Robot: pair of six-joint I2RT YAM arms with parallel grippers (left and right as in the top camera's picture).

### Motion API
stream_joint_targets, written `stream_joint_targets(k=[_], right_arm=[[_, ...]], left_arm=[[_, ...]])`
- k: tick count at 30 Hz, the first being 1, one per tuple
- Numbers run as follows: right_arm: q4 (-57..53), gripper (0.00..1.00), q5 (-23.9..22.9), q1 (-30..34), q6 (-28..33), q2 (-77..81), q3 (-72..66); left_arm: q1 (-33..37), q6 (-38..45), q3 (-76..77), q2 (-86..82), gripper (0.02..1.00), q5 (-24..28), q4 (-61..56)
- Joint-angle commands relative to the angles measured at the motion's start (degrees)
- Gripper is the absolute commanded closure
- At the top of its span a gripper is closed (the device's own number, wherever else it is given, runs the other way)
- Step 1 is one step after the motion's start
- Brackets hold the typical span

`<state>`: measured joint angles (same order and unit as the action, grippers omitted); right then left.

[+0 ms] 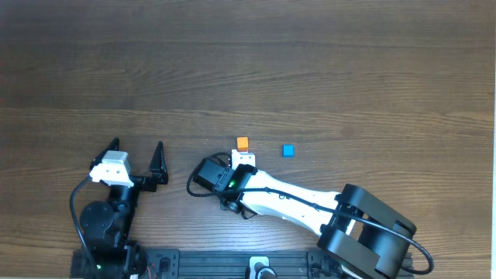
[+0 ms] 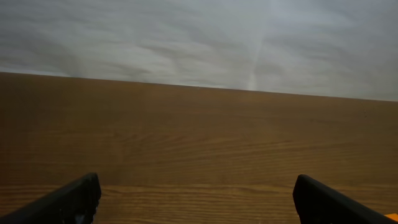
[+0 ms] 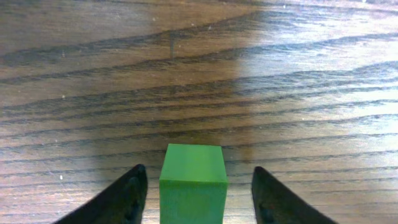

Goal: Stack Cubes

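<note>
Lower left of the top view: the left gripper [image 1: 138, 151] sits near its base, fingers spread wide, holding nothing and well apart from every cube.

Centre, low in the same view: the right gripper [image 3: 198, 177] is down at the table [image 1: 232, 62]. In its wrist view the fingers stand apart on either side of the green cube [image 3: 193, 180], with a gap showing on each side. The cube rests on the wood and is not clamped.

Just above that gripper lies the orange cube [image 1: 242, 143]. The blue cube [image 1: 288, 150] lies to the right of it, the two apart.

Finding: no stack is begun, and the step in hand appears to be the pick-up of the green cube. The next move calls for a square closing on its side faces, a clean lift, then a level set-down, probably on the orange cube as the nearest.

Containers: all three cubes lie loose on the wood, none inside anything.
</note>
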<state>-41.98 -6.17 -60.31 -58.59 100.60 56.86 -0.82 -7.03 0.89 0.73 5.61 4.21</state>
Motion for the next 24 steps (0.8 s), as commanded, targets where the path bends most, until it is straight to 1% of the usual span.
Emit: stream_joint_targets(k=[1, 2, 4, 6, 11, 13, 19, 24], right_arm=[[0.0, 0.531, -0.72, 0.33, -0.28, 0.79, -0.37], [0.0, 0.555, -0.72, 0.33, -0.28, 0.79, -0.37], [0.0, 0.634, -0.72, 0.33, -0.28, 0.79, -0.37], [0.0, 0.673, -0.66, 0.33, -0.28, 0.79, -0.37], [0.02, 0.73, -0.55, 0.33, -0.28, 0.79, -0.37], [0.0, 0.787, -0.57, 0.33, -0.31, 0.79, -0.35], [-2.14, 0.853, -1.05, 0.33, -0.31, -0.22, 1.62], [-11.28, 0.895, -4.87, 0.44, -0.24, -3.78, 7.93]], left_arm=[[0.31, 1.03, -0.57, -0.39, 0.018, -0.28, -0.26], [0.31, 1.03, -0.57, -0.39, 0.018, -0.28, -0.26], [0.31, 1.03, -0.57, -0.39, 0.02, -0.28, -0.26], [0.31, 1.03, -0.55, -0.39, 0.018, -0.28, -0.26], [0.31, 1.03, -0.57, -0.39, 0.018, -0.28, -0.26], [0.31, 1.03, -0.55, -0.39, 0.018, -0.28, -0.26], [0.31, 1.03, -0.55, -0.39, 0.018, -0.28, -0.26], [0.31, 1.03, -0.57, -0.39, 0.02, -0.28, -0.26]])
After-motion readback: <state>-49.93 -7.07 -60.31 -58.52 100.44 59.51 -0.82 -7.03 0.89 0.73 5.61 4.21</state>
